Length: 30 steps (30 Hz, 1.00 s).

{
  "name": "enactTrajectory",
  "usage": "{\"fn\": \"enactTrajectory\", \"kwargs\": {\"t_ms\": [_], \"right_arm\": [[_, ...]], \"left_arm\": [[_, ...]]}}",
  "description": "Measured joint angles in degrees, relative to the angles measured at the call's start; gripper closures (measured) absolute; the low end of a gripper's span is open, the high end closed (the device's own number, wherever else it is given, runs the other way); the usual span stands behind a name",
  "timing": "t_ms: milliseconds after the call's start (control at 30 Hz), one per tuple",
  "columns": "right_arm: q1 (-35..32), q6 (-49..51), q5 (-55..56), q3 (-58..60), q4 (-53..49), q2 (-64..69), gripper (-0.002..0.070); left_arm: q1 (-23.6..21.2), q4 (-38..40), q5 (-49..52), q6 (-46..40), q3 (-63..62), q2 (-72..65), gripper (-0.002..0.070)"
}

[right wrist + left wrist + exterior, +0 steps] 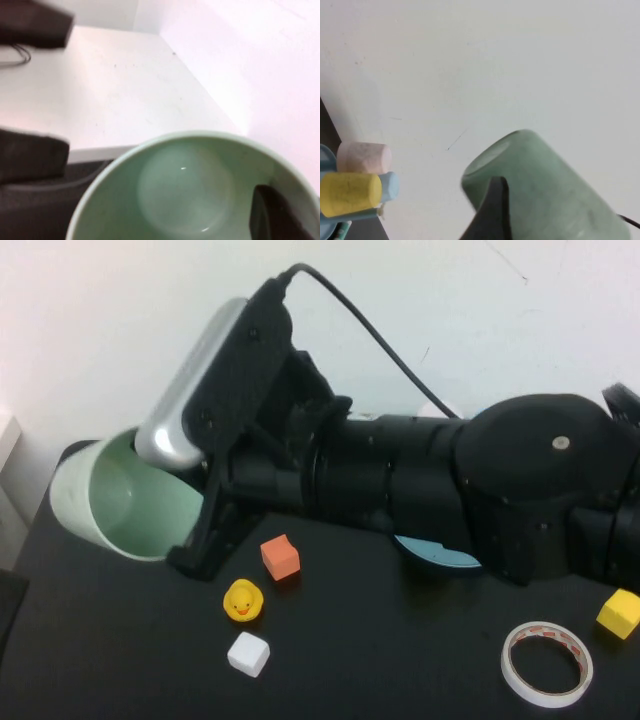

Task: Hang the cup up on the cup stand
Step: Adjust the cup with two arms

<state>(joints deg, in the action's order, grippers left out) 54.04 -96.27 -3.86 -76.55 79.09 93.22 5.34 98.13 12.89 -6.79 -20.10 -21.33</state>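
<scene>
The task is about halfway, in my judgement. The cup [120, 505] is lifted off the black table [400, 680] and is hanging in the air at the far left, lying almost on its side with the mouth turning toward the near right. It is not yet on the cup stand [440, 556].

The right gripper [200, 535] is reaching across from the right and is pinching the cup's rim, with one finger inside the mouth and the jaws clenched on the wall. The left gripper [495, 210] is sitting close to the cup's outer side with its jaws spread wide. I cannot tell if it is touching the cup.

What is remaining: carrying the cup to the stand, turning it mouth down and lowering it over a free peg.

The stand is lying well to the right of the cup, and the right arm is covering nearly all of it in the high view. In the left wrist view a yellow cup [350, 194], a pink cup [362, 156] and a light blue cup [390, 185] are already occupying places on it. A free peg is not showing, so this may be getting in the way.

On the near table an orange cube [280, 557], a rubber duck [243, 600], a white cube [248, 653], a tape roll [547, 663] and a yellow cube [619, 612] are lying apart from the stand.
</scene>
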Motion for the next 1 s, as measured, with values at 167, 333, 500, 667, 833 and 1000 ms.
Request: {"fn": "enactTrajectory", "kwargs": {"t_ms": [167,333,500,667,833,1000], "right_arm": [[0.0,-1.0,-2.8,-1.5,5.5,0.4,0.0646],[0.0,-9.9,-10.0,-2.3,16.5,1.0,0.0646],[0.1,-12.8,-13.9,-2.8,18.3,3.2,0.0646],[0.1,-11.7,-15.8,-3.4,19.2,4.7,0.0647],[0.0,-10.9,-17.8,-4.6,19.7,6.2,0.0647],[-0.1,-10.9,-22.6,-4.7,20.3,8.1,0.0655]], "left_arm": [[0.0,0.0,0.0,0.0,0.0,0.0,0.0047],[0.0,0.0,0.0,1.9,0.0,0.0,0.0047],[0.0,0.1,0.6,5.7,-0.1,0.0,0.0047],[0.0,-0.1,0.1,7.2,-0.1,0.0,0.0046],[-0.1,-0.2,-0.7,9.0,-0.1,0.0,0.0045],[-0.4,-0.2,-0.7,9.7,-0.1,0.0,0.0057]]}}
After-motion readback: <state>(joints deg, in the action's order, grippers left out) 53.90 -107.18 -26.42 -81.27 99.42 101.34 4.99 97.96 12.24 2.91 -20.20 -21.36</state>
